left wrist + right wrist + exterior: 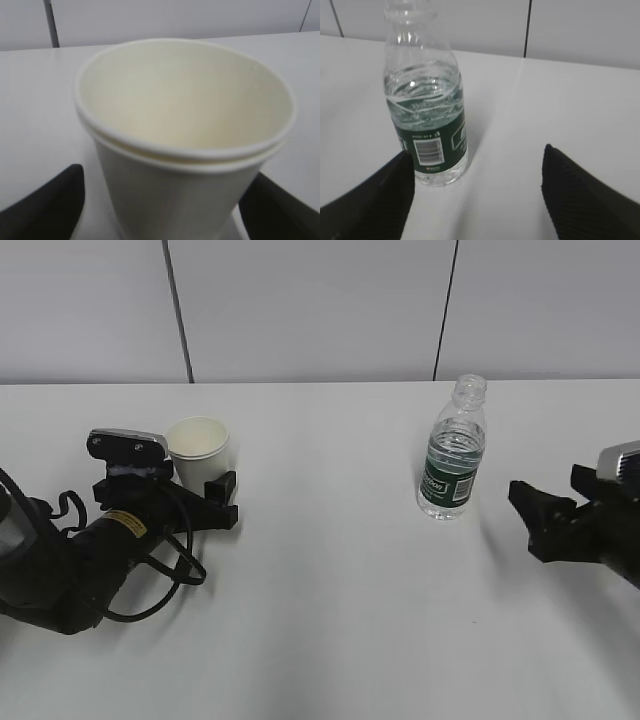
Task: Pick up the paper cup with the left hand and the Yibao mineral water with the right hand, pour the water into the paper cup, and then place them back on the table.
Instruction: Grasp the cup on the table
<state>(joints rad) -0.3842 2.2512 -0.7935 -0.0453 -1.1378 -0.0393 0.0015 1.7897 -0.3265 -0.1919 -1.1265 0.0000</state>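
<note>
The left end effector (205, 495) sits spread around the paper cup (199, 447), fingers flanking its sides, not visibly squeezing, seemingly set for a side grip that leaves the mouth free for pouring; the cup stands upright on the table (330, 620). The right end effector (535, 515), also spread, stops just short of the upright Yibao mineral water (454, 455), roughly level with its green label.

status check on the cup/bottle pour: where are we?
Early. Nothing is lifted: the paper cup and the Yibao mineral water both stand on the table. In hand: the left hand has open jaws flanking the cup, which looks empty in the left wrist view. The right hand is open, short of the bottle and offset to its side. Left: both grasps, the pour, and setting down.
</note>
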